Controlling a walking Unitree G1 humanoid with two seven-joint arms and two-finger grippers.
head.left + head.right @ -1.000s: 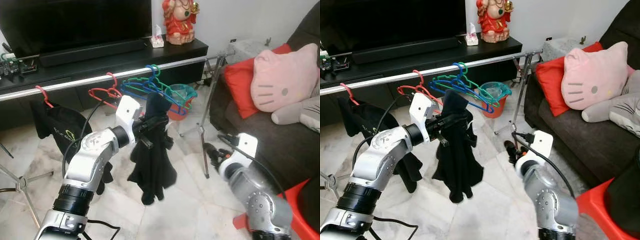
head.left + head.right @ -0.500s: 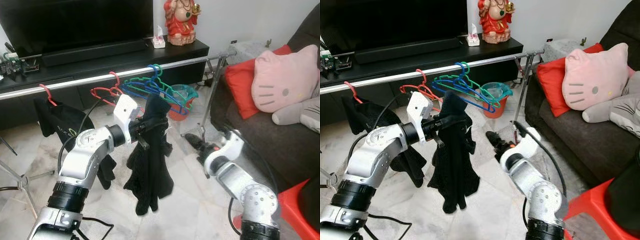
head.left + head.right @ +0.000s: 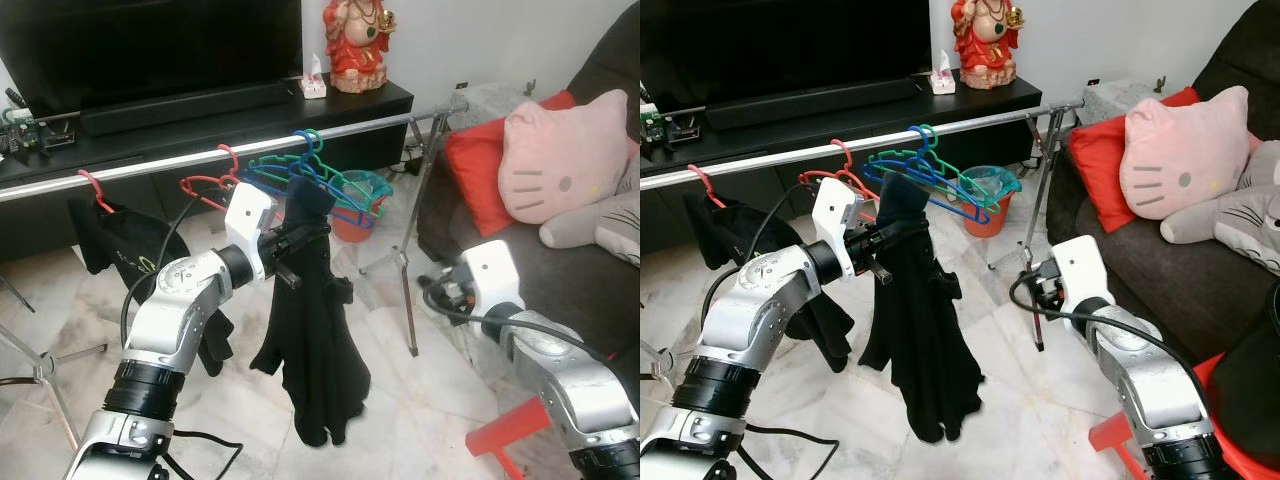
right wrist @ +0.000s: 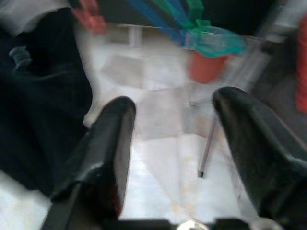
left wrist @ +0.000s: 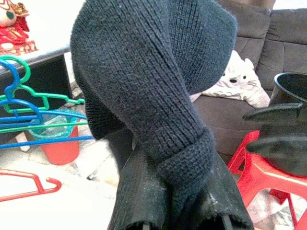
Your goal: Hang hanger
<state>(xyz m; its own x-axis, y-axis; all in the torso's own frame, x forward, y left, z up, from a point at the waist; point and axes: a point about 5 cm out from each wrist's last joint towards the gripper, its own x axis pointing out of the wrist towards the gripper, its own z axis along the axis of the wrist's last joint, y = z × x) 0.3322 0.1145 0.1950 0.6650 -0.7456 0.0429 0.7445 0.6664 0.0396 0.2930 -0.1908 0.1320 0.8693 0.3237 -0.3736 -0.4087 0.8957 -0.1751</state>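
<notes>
A silver rail [image 3: 150, 165] runs across in front of me. On it hang a red hanger [image 3: 213, 185], and blue and green hangers [image 3: 320, 182]. At the far left another red hanger carries a black cloth [image 3: 112, 245]. My left gripper [image 3: 290, 246] is just below the rail, shut on a black knitted garment [image 3: 312, 340] that drapes over its fingers [image 5: 139, 201] and hangs long toward the floor. I cannot see a hanger inside the garment. My right gripper [image 4: 172, 153] is open and empty, held low to the garment's right, near the rack's leg [image 3: 408, 300].
Behind the rail stands a black TV bench [image 3: 200, 110] with a red statue [image 3: 360, 45]. A red bucket [image 3: 355, 215] sits on the floor under the hangers. A dark sofa [image 3: 560, 270] with a pink pillow [image 3: 565, 165] is on the right, and a red stool [image 3: 510, 425] by my right arm.
My right gripper has turned and risen a little. The left gripper still holds the garment, which now hangs longer and lower.
</notes>
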